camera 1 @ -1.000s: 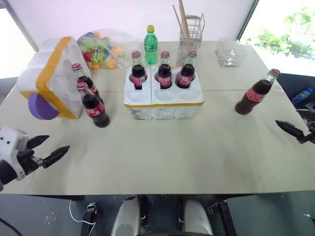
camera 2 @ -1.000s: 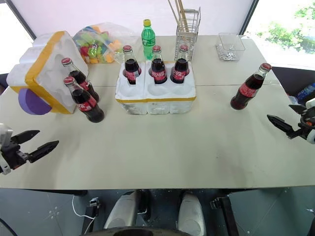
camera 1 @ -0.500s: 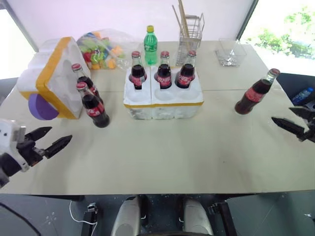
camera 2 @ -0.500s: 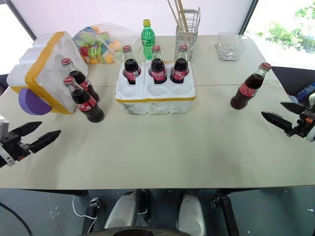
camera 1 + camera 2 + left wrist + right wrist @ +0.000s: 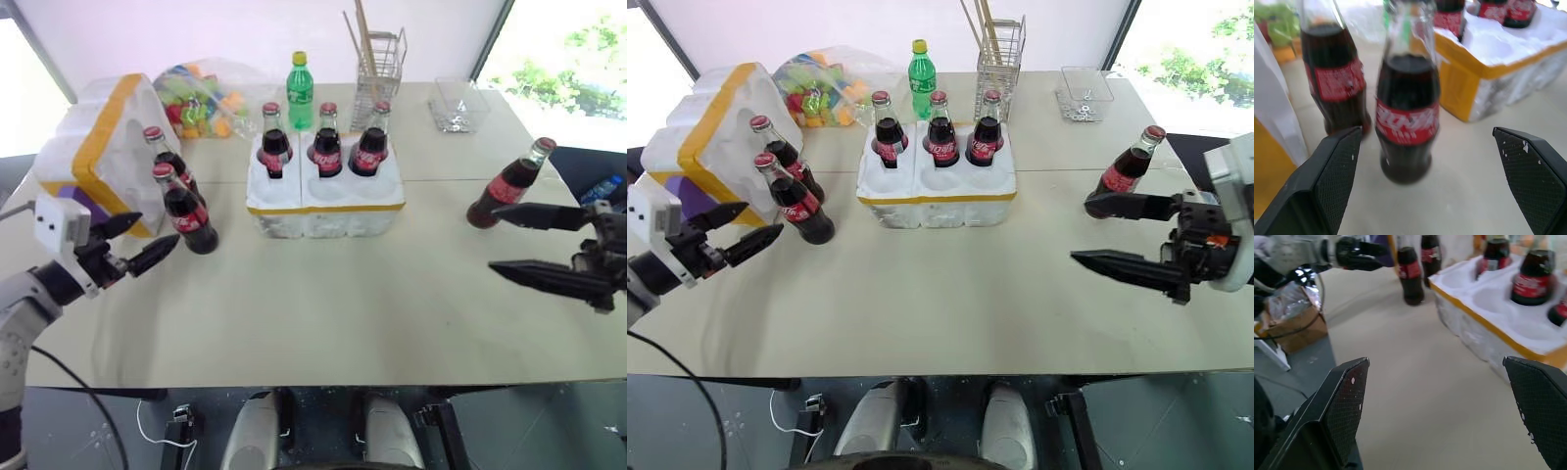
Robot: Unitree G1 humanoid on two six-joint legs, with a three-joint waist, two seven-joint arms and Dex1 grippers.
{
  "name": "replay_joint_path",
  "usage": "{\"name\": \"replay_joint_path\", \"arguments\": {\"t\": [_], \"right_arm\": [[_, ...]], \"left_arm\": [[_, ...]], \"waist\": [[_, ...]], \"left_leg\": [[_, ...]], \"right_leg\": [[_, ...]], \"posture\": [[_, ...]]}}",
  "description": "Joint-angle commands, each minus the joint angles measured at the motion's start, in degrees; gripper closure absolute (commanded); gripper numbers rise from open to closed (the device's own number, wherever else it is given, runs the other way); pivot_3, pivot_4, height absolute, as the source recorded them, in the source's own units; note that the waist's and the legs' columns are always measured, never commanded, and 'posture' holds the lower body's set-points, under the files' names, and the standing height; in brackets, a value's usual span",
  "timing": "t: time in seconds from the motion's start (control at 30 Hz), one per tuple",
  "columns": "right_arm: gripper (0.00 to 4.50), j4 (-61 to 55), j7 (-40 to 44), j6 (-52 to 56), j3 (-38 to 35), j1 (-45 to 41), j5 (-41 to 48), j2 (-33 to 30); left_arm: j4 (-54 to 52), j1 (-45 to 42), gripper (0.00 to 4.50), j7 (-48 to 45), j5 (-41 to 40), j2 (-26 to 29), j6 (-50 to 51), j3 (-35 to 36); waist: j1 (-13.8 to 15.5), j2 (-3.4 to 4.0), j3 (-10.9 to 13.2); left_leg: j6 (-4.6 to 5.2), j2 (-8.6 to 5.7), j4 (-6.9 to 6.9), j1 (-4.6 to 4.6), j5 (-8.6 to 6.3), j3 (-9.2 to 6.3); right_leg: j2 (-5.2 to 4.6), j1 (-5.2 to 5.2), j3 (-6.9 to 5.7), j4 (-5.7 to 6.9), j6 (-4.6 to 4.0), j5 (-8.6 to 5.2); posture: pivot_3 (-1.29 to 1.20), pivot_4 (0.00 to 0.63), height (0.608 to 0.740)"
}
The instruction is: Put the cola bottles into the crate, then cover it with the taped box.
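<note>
On the beige worktop (image 5: pixel 323 304), the crate (image 5: pixel 325 201) sits far centre with three cola bottles (image 5: pixel 327 142) in its far wells. Two more stand left beside the taped box (image 5: pixel 103 147), one at right. My left pincer (image 5: pixel 137 245) gapes near the left pair; my right pincer (image 5: pixel 1097 233) hangs open, empty.

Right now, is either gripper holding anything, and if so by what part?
Nothing is held. The left gripper is open just short of the nearest cola bottle; the right gripper is open beside the lone bottle, not around it.
</note>
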Motion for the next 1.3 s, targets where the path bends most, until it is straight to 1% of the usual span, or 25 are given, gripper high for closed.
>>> {"name": "replay_joint_path", "arguments": {"t": [0.03,0.13,0.33,0.67,0.83,0.9,0.93,0.97,1.0,1.13,1.2,1.3], "right_arm": [[0.00,-2.7,-3.7,0.0,1.6,-2.3,4.1,1.1],[0.00,-3.3,-5.7,0.0,3.0,-3.3,5.4,1.6],[0.00,-4.1,-9.6,-1.0,6.9,-6.8,6.3,2.2],[0.00,-3.7,-12.2,-2.0,11.9,-10.7,5.8,2.9],[0.00,-3.7,-12.3,-2.7,13.0,-10.7,4.8,3.4],[0.00,-3.9,-12.3,-3.0,13.3,-10.5,4.3,3.6],[0.00,-4.0,-12.5,-3.2,13.2,-10.3,3.9,3.8],[0.00,-3.9,-12.7,-3.4,13.2,-10.2,3.4,3.9],[0.00,-3.8,-12.8,-3.6,13.2,-10.1,3.0,3.9],[0.00,-2.4,-13.7,-2.4,13.2,-10.1,4.2,3.8],[0.00,-2.5,-13.3,-3.2,13.4,-10.1,3.3,3.9],[0.00,-2.3,-13.2,-4.2,14.2,-10.1,1.6,4.1]], "left_arm": [[0.9,-2.1,0.04,0.2,1.9,-1.2,-2.3,-3.4],[2.1,-3.4,0.04,0.3,4.0,-2.0,-3.5,-6.0],[7.3,-6.4,0.04,1.6,7.8,-4.1,-7.1,-8.5],[15.4,-13.3,0.04,2.3,11.8,-7.8,-11.2,-12.2],[18.4,-14.7,0.04,2.2,13.2,-8.9,-13.0,-12.9],[18.3,-14.5,0.60,1.8,13.1,-8.9,-13.4,-12.6],[17.4,-13.9,0.95,1.0,12.2,-8.6,-12.8,-12.2],[16.4,-13.5,1.44,0.5,11.4,-8.1,-11.8,-11.8],[15.4,-13.2,1.74,0.1,10.6,-7.7,-10.6,-11.5],[9.6,-12.1,1.69,-3.9,6.2,-4.2,-4.5,-11.1],[5.6,-12.1,1.69,-6.3,2.7,-2.1,-0.6,-10.8],[0.7,-14.3,1.69,-8.8,-4.1,0.4,6.4,-10.2]], "waist": [[0.0,-0.02,0.0],[0.1,-0.04,0.0],[0.1,-0.06,0.0],[0.1,-0.11,0.0],[0.1,-0.12,0.0],[0.1,-0.12,0.0],[0.1,-0.12,0.0],[0.1,-0.12,0.0],[0.1,-0.13,0.0],[0.0,-0.20,0.1],[0.1,-0.26,0.1],[0.2,-0.35,0.1]], "left_leg": [[0.01,0.00,0.00,0.00,0.00,0.01],[0.09,-0.01,0.02,0.00,0.05,0.01],[0.10,-0.01,0.07,0.00,0.06,0.00],[0.16,-0.01,0.15,0.00,0.09,0.00],[0.18,0.00,0.15,0.01,0.10,-0.01],[0.18,0.00,0.16,0.01,0.10,0.00],[0.18,0.00,0.16,0.01,0.10,0.00],[0.18,0.00,0.17,0.00,0.10,0.00],[0.18,0.00,0.18,0.00,0.10,0.00],[0.19,0.00,0.18,-0.01,0.10,-0.01],[0.18,0.02,0.18,-0.01,0.10,-0.01],[0.18,0.02,0.20,-0.08,0.10,-0.04]], "right_leg": [[0.00,0.02,0.00,0.00,0.07,0.04],[0.01,0.02,0.00,0.00,0.13,0.07],[0.01,0.05,-0.01,0.01,0.13,0.08],[0.02,0.10,-0.02,0.05,0.19,0.12],[0.04,0.11,-0.04,0.10,0.23,0.14],[0.04,0.11,-0.04,0.10,0.23,0.14],[0.04,0.12,-0.04,0.10,0.24,0.15],[0.04,0.12,-0.04,0.10,0.24,0.15],[0.03,0.12,-0.04,0.10,0.24,0.15],[0.03,0.11,-0.04,0.10,0.24,0.15],[0.04,0.10,-0.04,0.10,0.24,0.15],[0.04,0.06,-0.05,0.10,0.23,0.14]], "posture": [[0.00,0.150,0.736],[0.00,0.150,0.736],[0.00,0.150,0.736],[0.00,0.150,0.736],[0.00,0.150,0.736],[0.00,0.150,0.736],[0.00,0.150,0.736],[0.00,0.150,0.736],[0.00,0.150,0.736],[0.00,0.150,0.736],[0.00,0.150,0.736],[0.00,0.150,0.736]]}}
